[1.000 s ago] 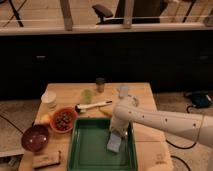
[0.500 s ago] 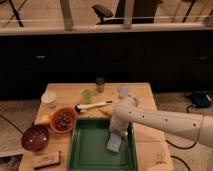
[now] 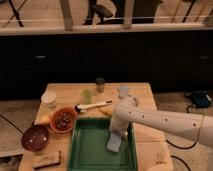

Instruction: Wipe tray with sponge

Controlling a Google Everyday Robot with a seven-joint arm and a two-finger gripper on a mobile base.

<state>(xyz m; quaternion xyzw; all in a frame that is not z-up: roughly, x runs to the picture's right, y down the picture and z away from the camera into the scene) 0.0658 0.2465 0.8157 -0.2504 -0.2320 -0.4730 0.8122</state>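
A green tray [image 3: 90, 150] sits at the front middle of the wooden table. A grey-blue sponge [image 3: 114, 143] stands tilted on the tray's floor near its right wall. My white arm reaches in from the right, and my gripper [image 3: 117, 133] points down into the tray right over the sponge, holding its upper edge.
Left of the tray are an orange bowl of nuts [image 3: 63, 120], a dark red bowl [image 3: 34, 137], a white cup [image 3: 49, 99] and a brown block [image 3: 46, 159]. Behind it lie a brush [image 3: 92, 106], a green cup [image 3: 87, 96], a jar [image 3: 100, 84] and a clear cup [image 3: 123, 90].
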